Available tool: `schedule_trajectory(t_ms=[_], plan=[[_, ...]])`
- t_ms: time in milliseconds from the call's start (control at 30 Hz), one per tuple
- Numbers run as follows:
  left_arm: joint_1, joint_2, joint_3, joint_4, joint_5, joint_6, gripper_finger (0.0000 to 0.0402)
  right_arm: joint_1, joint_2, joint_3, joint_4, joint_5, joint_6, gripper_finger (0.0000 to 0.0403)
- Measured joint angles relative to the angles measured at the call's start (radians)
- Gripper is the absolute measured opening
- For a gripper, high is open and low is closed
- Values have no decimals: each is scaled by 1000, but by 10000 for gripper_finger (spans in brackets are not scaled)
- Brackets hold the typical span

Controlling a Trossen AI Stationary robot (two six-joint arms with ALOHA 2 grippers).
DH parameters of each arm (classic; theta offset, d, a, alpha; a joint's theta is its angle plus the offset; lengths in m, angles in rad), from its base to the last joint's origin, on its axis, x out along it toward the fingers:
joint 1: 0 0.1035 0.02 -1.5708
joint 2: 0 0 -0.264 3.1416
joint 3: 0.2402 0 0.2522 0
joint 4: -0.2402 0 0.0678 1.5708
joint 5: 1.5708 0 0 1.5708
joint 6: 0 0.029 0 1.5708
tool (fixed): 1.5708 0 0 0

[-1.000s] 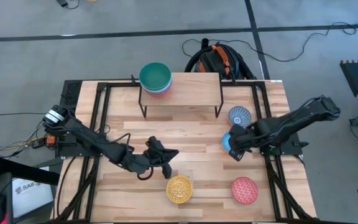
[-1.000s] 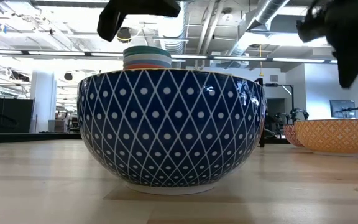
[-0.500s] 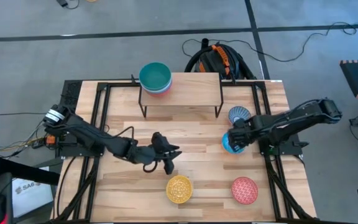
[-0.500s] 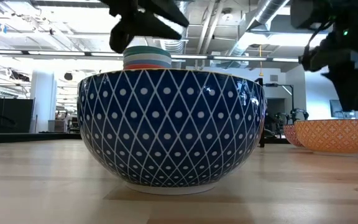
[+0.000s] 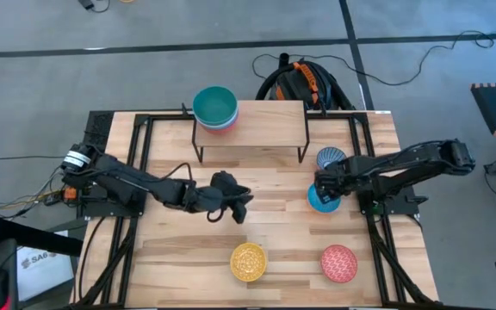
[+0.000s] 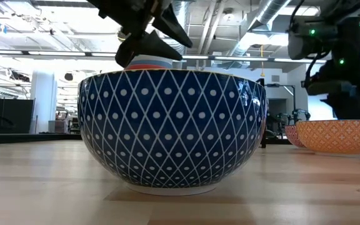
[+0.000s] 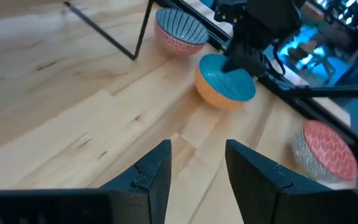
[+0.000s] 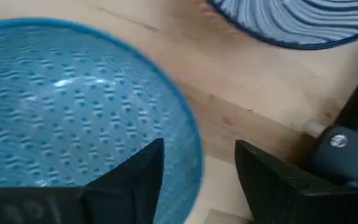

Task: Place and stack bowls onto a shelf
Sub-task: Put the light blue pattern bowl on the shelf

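Note:
On the shelf (image 5: 265, 127), at its left end, a stack of bowls (image 5: 214, 108) rests with a teal one on top. My right gripper (image 5: 323, 184) is open over a bowl that is blue inside and orange outside (image 5: 321, 199) (image 8: 73, 106). One finger stands inside its rim and one outside, and no touch shows. A striped blue-and-white bowl (image 5: 332, 159) sits just beyond it. A yellow bowl (image 5: 249, 261) and a pink-red bowl (image 5: 338, 263) stand near the front edge. My left gripper (image 5: 236, 207) (image 7: 197, 165) hovers open at mid-table with nothing between its fingers.
A blue bowl with a white diamond pattern (image 6: 170, 128) stands close to the low camera and fills that view. Black rails (image 5: 377, 224) run along both sides of the table. Bare wood lies between the shelf legs and the yellow bowl.
My left gripper has opened and has gone toward the table's far edge and a little to the right, above mid-table. My right gripper has come down onto the blue bowl's rim and stays open. No bowl has moved.

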Motion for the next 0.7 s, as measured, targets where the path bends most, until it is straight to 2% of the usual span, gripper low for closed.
schedule_trajectory(t_ms=[333, 433, 567, 700], plan=[[67, 0, 0, 1, 4, -40, 135, -24, 0, -7, 83, 31, -84, 70], [90, 1, 0, 12, 5, -46, 135, -23, -3, -2, 146, 38, -80, 40], [116, 1, 0, 49, 30, -37, 135, -5, 0, -4, 263, 39, -79, 37], [130, 2, 0, 48, 31, -38, 135, 5, 1, -6, 367, 66, -71, 50]])
